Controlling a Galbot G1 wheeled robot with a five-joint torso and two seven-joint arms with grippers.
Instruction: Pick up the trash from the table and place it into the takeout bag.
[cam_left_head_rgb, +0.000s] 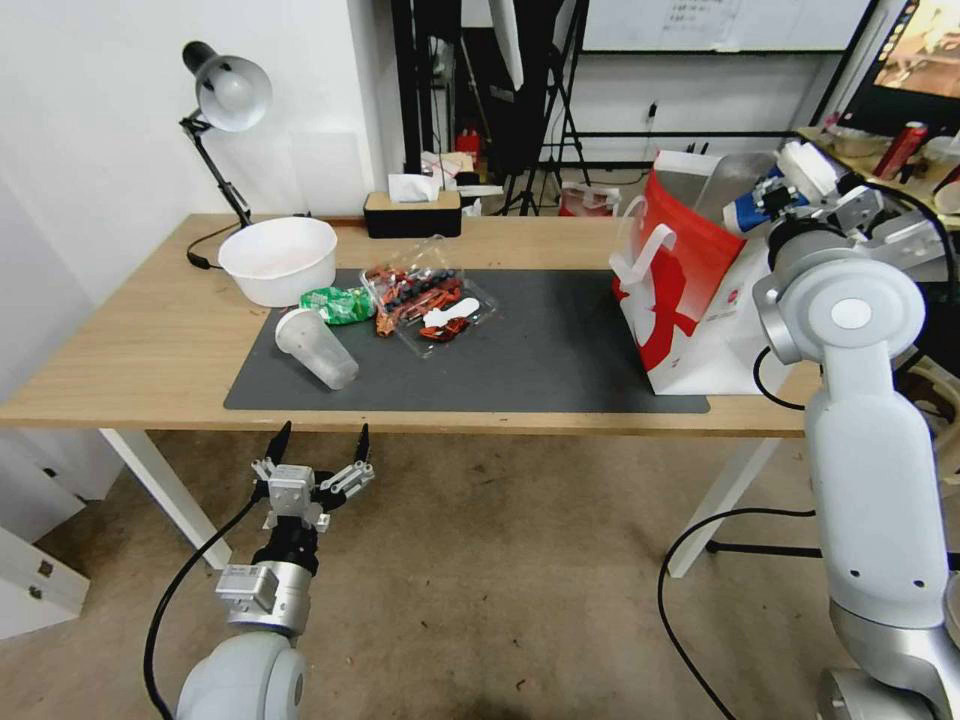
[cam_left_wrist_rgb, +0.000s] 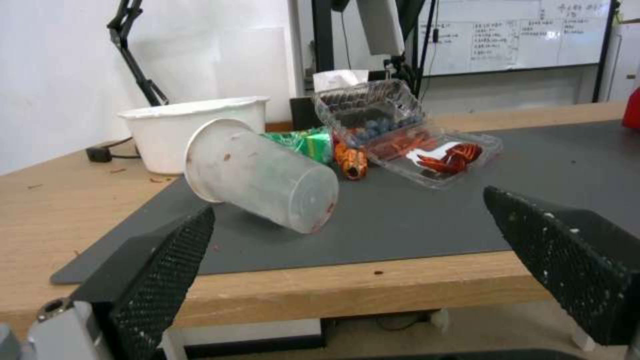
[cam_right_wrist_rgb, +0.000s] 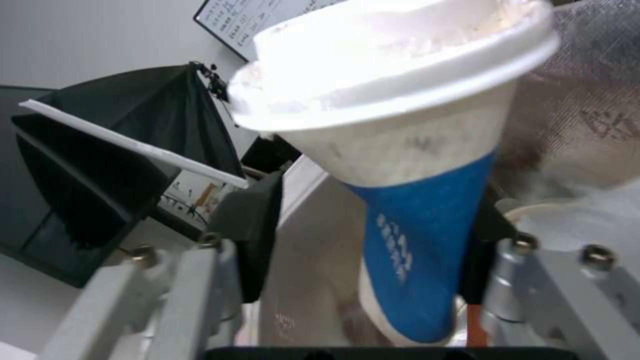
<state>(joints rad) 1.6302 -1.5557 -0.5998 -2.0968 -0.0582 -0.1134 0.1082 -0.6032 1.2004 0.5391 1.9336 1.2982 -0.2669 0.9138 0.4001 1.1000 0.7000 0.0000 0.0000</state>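
Note:
Over the open top of the red and white takeout bag, my right gripper has a blue-white paper cup between its fingers. In the right wrist view the cup leans on one finger while the other finger stands apart from it, so the gripper is open. My left gripper is held open in front of the table's front edge, facing a translucent plastic cup on its side on the dark mat. A green snack wrapper lies behind that cup.
A white bowl stands at the mat's back left corner. A clear clamshell box with food scraps lies open beside the wrapper. A desk lamp and a tissue box are at the table's back edge.

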